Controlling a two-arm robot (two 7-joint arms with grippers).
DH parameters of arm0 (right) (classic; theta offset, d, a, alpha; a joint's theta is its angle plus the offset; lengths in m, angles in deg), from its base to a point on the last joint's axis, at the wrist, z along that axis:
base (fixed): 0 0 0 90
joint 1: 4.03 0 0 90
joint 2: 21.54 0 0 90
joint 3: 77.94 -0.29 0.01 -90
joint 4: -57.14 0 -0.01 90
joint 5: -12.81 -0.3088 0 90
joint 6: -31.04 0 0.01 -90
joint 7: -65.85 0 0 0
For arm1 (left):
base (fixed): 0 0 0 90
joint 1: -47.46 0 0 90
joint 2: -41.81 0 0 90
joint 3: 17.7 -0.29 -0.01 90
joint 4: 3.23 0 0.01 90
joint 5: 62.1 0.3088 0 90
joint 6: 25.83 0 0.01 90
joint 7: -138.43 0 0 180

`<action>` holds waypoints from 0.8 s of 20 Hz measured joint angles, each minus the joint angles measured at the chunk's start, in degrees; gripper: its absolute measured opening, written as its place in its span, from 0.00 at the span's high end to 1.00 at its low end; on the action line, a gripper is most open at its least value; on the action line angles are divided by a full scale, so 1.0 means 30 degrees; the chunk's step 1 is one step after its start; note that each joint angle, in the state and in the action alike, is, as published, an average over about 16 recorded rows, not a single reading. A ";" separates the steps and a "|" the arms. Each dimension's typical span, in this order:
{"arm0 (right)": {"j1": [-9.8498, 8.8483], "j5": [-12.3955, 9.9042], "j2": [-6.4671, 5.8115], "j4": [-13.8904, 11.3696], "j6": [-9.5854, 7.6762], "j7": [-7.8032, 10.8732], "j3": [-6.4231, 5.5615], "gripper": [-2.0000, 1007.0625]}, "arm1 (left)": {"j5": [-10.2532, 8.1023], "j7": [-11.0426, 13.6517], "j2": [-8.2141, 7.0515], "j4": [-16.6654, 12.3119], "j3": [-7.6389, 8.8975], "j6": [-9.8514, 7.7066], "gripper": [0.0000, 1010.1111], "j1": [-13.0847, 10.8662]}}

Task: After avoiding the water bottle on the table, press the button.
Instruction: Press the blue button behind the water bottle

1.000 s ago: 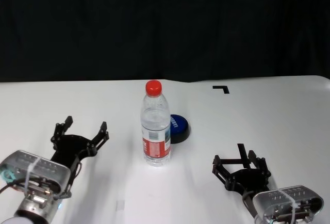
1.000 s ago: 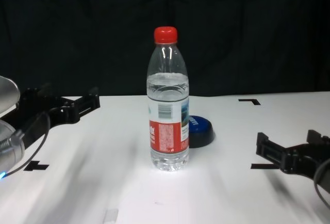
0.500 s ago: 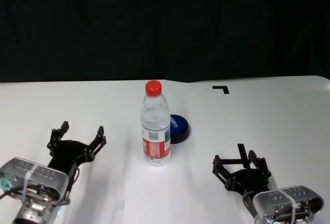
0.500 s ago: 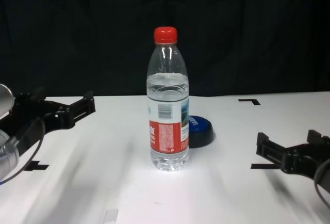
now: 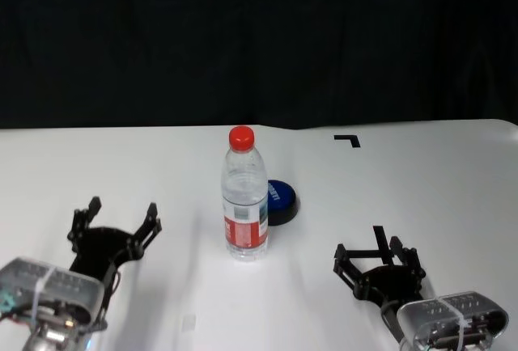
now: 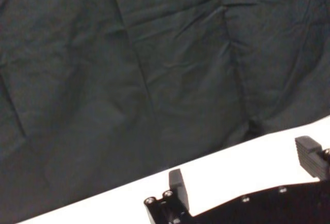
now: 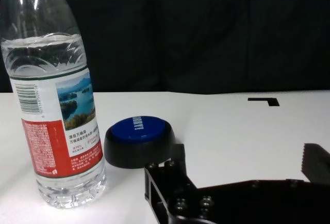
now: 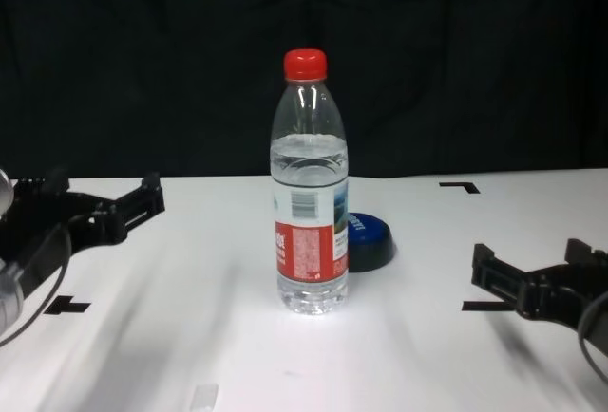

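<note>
Looking down from the head camera, I see the water bottle standing upright mid-table, with the button just behind it toward my right, partly hidden by it. My left claw sits low at the near left, fingers spread wide, holding nothing, well apart from the bottle. My right claw rests at the near right, also open and empty.

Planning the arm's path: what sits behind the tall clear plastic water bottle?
The low round dark blue button sits just behind the clear red-capped water bottle, toward the robot's right. From the chest view the bottle covers the button's left part.
</note>
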 joint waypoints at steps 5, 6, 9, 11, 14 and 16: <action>0.0000 0.0000 0.0000 0.0000 0.0000 0.0000 0.0000 0.00 | 0.0132 -0.0181 0.0190 -0.0408 0.0135 -0.0136 0.00 -0.0474; 0.0000 0.0000 0.0000 0.0000 0.0000 0.0000 0.0000 0.00 | 0.0161 -0.0218 0.0228 -0.0485 0.0161 -0.0163 0.00 -0.0567; 0.0000 0.0000 0.0000 0.0000 0.0000 0.0000 0.0000 0.00 | 0.0249 -0.0334 0.0349 -0.0704 0.0239 -0.0230 0.00 -0.0841; 0.0000 0.0000 0.0000 0.0000 0.0000 0.0000 0.0000 0.00 | 0.0303 -0.0410 0.0433 -0.0841 0.0292 -0.0263 0.00 -0.1017; 0.0000 0.0000 0.0000 0.0000 0.0000 0.0000 0.0000 0.00 | 0.0385 -0.0520 0.0560 -0.1040 0.0373 -0.0294 0.00 -0.1284; 0.0000 0.0000 0.0000 0.0000 0.0000 0.0000 0.0000 0.00 | 0.0439 -0.0586 0.0637 -0.1151 0.0421 -0.0298 0.00 -0.1440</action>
